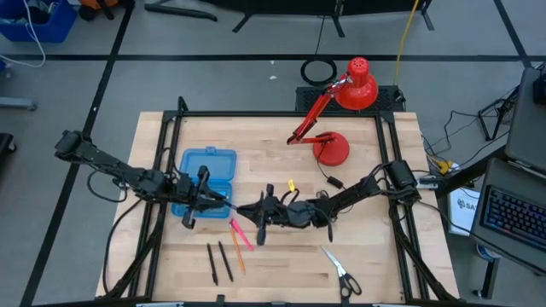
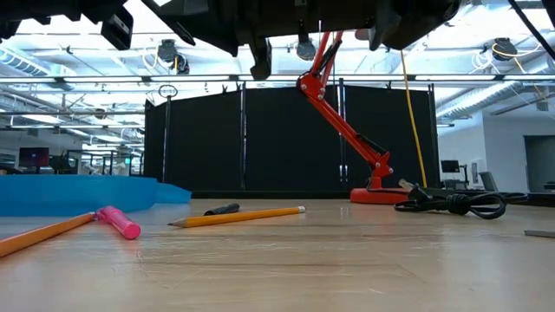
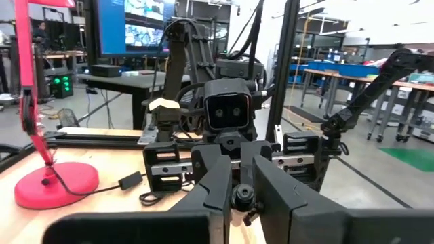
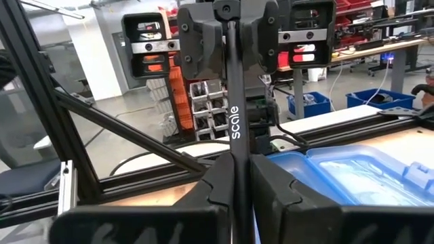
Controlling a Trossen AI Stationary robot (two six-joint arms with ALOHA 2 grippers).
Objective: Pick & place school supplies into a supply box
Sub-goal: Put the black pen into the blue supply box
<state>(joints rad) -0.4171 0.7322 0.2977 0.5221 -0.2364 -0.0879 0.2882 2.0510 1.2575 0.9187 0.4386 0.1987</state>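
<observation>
Wooden surface (image 1: 358, 247) inside a black frame, lab room behind with benches and monitors. Red desk lamp (image 1: 341, 102) stands near the far edge, right of centre, and its black cable (image 2: 455, 204) lies coiled by the base.

Blue box (image 1: 207, 170): flat on the surface, left of centre, nearer the left edge than the right.

Left pincer (image 1: 223, 201): over the box's right-hand near corner, raised above the wood. Fingers (image 3: 217, 183) closed on one end of a black pen (image 4: 234, 122).

Right pincer (image 1: 249, 210): at about mid-surface, facing the left one. Fingers (image 4: 271, 183) closed on the other end of the same pen. The pen spans the short gap between the two pincers, clear of the surface and partly over the box.

Loose items on the wood:
- pink marker (image 1: 241, 232) and orange pencil (image 1: 236, 254), lying side by side under the two pincers, toward the near edge
- two black pens (image 1: 219, 262), side by side, close to the near edge, left of centre
- scissors (image 1: 341, 271), near the near edge, right of centre, well apart from the pens

Small yellow tag (image 1: 291, 184): on the right arm, not loose on the wood.
</observation>
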